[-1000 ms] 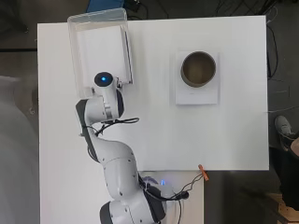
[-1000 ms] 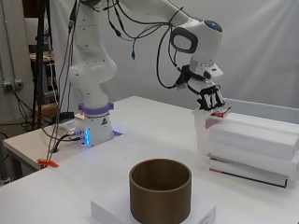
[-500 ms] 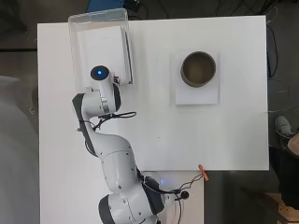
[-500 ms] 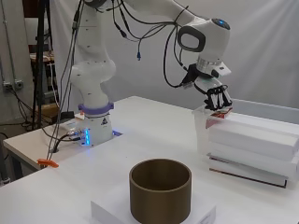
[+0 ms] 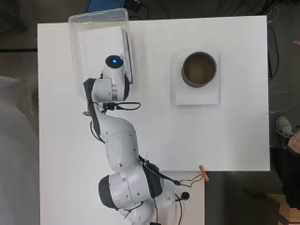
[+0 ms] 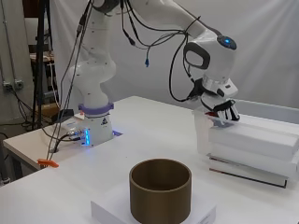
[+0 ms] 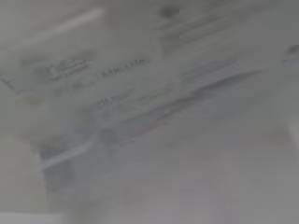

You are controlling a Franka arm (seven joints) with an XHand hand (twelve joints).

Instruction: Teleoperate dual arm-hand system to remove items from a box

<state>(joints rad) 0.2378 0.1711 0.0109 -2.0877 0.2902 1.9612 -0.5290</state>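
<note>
Reaching over the near end of the clear plastic box (image 6: 254,140), the hand (image 6: 223,111) is hanging with fingers curled downward; whether they are holding anything cannot be told. The box is sitting at the table's (image 5: 154,136) far left corner in the overhead view, well apart from the brown cylinder (image 5: 199,69) on its white base (image 5: 197,95)

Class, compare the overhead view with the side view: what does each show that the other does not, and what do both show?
Only the overhead view shows the clear box's full outline, at the table's far left corner, and that the brown cylinder is hollow; the arm hides the hand there. Only the side view shows the hand, fingers curled, at the box's near end above the white items stacked inside. Both show the arm, the box, and the cylinder on its white base.
</note>
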